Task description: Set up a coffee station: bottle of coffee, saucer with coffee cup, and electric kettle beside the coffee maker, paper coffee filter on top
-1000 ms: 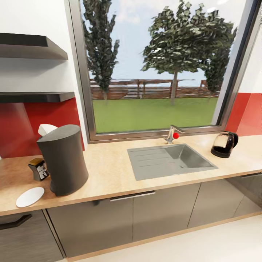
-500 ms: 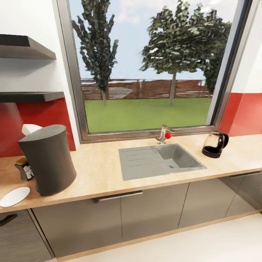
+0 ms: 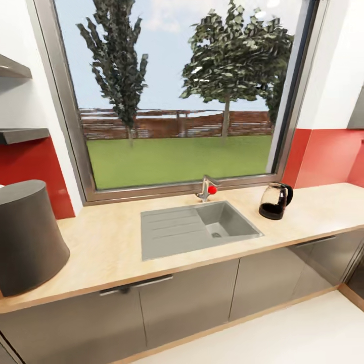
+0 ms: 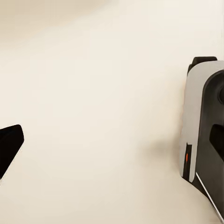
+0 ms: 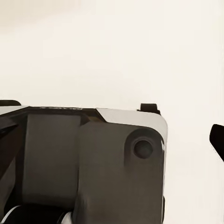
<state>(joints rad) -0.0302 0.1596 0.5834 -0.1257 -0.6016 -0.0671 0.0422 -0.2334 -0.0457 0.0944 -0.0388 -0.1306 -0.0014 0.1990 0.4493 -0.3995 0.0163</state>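
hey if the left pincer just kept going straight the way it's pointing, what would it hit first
Probably the pale floor: the left wrist view looks along the fingers onto that bare cream surface. A grey and white part of the robot sits off to one side of the line. Depth is hard to judge here.

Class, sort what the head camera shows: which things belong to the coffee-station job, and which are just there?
Job: coffee maker; electric kettle; kitchen countertop; kitchen shelf.
Just there: sink; tap; window; cabinet fronts.
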